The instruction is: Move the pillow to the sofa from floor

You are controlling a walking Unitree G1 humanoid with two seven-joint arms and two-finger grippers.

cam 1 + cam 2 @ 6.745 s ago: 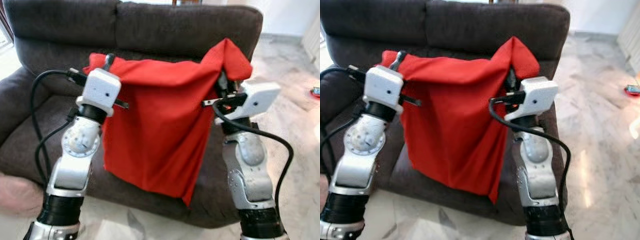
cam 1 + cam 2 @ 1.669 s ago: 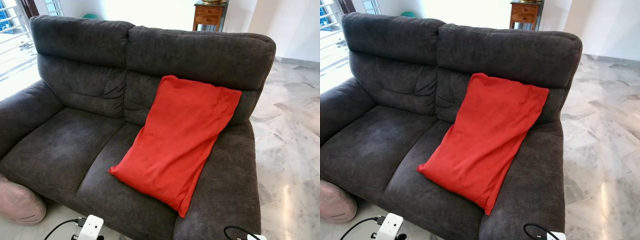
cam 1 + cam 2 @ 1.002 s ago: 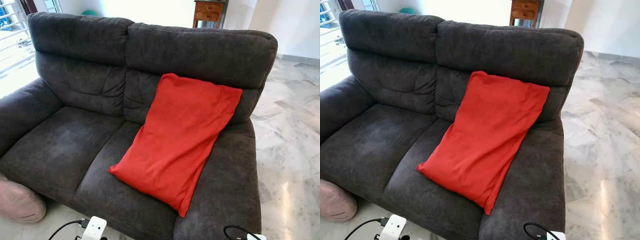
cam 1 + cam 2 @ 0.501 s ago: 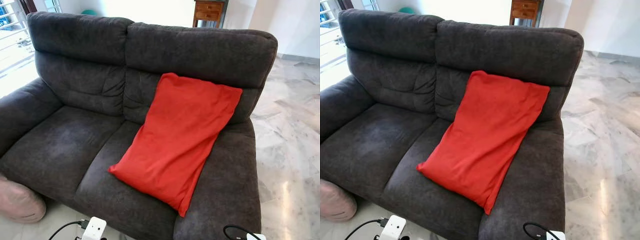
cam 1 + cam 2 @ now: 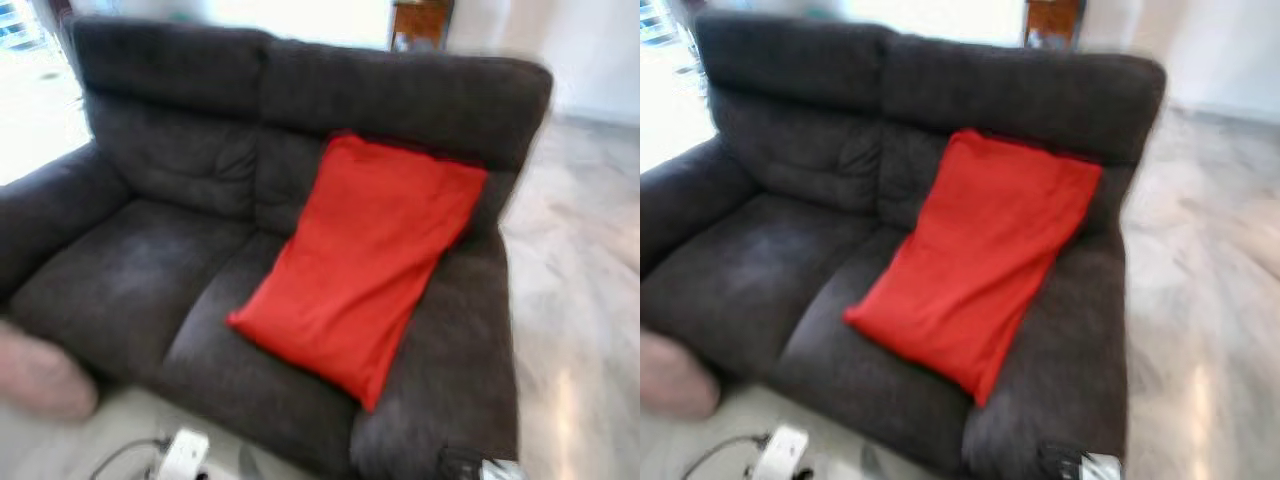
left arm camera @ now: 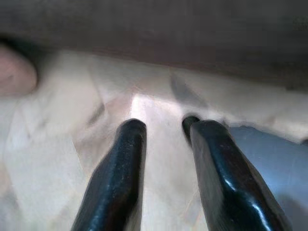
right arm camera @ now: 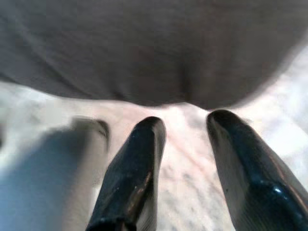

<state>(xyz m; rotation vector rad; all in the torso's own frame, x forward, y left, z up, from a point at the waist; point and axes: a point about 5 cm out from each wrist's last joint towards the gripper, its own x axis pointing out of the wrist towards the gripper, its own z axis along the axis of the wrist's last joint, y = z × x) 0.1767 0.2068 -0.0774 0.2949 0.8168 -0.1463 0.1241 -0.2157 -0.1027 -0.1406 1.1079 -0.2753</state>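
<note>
A red pillow (image 5: 365, 264) lies slanted on the right seat of the dark grey sofa (image 5: 140, 270), its upper end leaning on the backrest. Nothing holds it. Both arms hang low in front of the sofa. A white part of the left arm (image 5: 183, 455) and of the right arm (image 5: 490, 468) peeks in at the bottom edge of the eye views. My left gripper (image 6: 162, 126) is open over the pale floor, nothing between its fingers. My right gripper (image 7: 185, 127) is open too, pointing at the sofa's front edge and the floor.
A pink round cushion (image 5: 40, 372) sits on the floor by the sofa's left front corner. Marble floor (image 5: 580, 300) stretches to the right of the sofa. A wooden side table (image 5: 420, 22) stands behind the backrest. The eye views are blurred.
The whole picture has shifted slightly and blurred, so the camera has moved. The pillow stays where it lay on the sofa. Much earlier both grippers held it up.
</note>
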